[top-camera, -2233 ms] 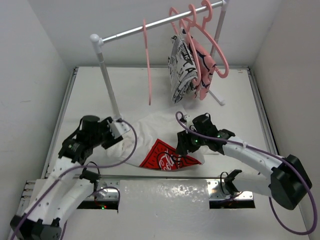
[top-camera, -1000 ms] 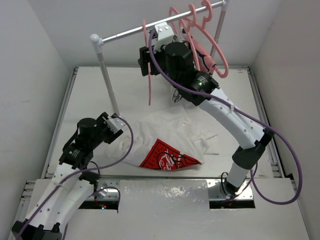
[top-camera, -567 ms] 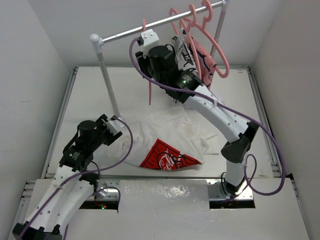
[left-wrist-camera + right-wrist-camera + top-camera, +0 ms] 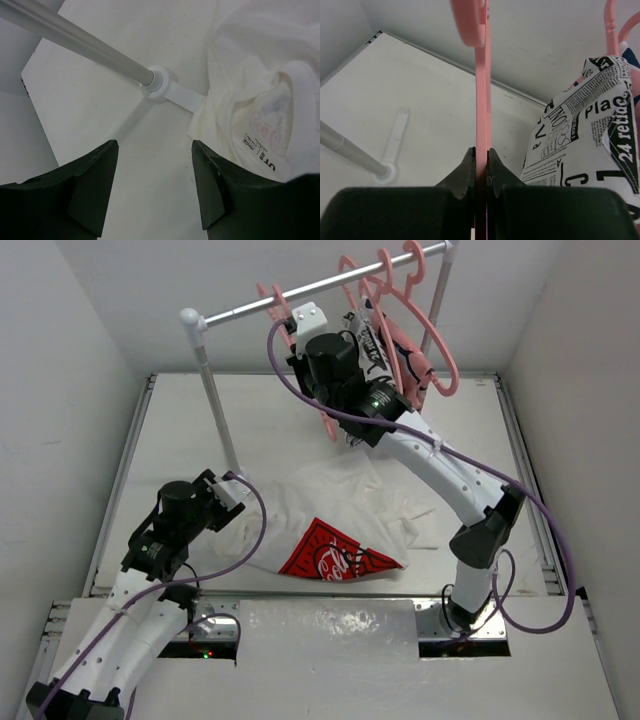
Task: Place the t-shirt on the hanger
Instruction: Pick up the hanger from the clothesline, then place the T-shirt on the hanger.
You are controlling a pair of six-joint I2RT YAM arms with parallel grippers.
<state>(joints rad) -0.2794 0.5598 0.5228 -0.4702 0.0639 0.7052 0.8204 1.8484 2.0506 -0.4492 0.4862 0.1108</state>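
The t-shirt (image 4: 340, 502) lies crumpled on the table (image 4: 180, 440), white cloth all bunched, and its red panel with white script faces up at the near edge. Its collar gapes, neck label showing, just beside the rack's foot (image 4: 172, 92). The hanger (image 4: 481, 100), thin salmon-pink plastic, sits high by the rail (image 4: 240, 308), pinched edge-on in the right gripper (image 4: 481, 159), well apart from the shirt.

The hanger (image 4: 481, 100) is clamped edge-on and upright between the black fingers (image 4: 466, 172), with a newsprint garment (image 4: 580, 145) seen at right and a post (image 4: 350, 150) at lower left on the surface (image 4: 410, 90).
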